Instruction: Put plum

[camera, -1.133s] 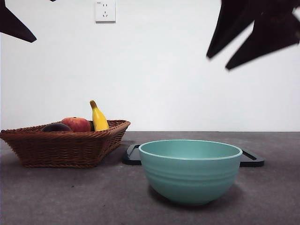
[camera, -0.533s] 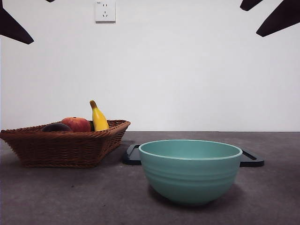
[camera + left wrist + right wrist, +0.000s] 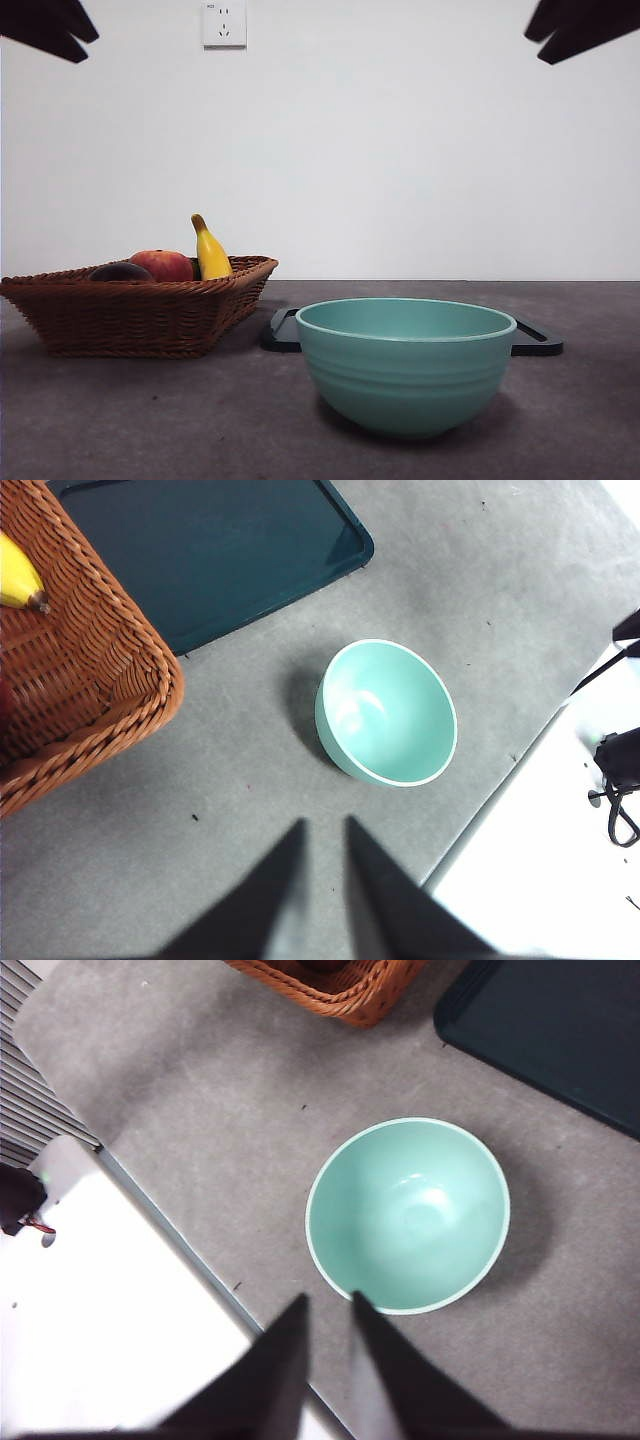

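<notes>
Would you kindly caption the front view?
Plum, peach and banana in wicker basket; empty teal bowl nearby.

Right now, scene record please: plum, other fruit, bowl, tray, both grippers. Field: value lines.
plum: in the wicker basket, at the end away from the bowl
other fruit: red fruit and banana, same basket
bowl: teal, upright, nothing inside, on the table beside the basket
tray: dark, flat, behind the bowl
left gripper: high above the table, holds nothing, narrow gap between jaws
right gripper: high above the bowl's edge, holds nothing, narrow gap between jaws
</notes>
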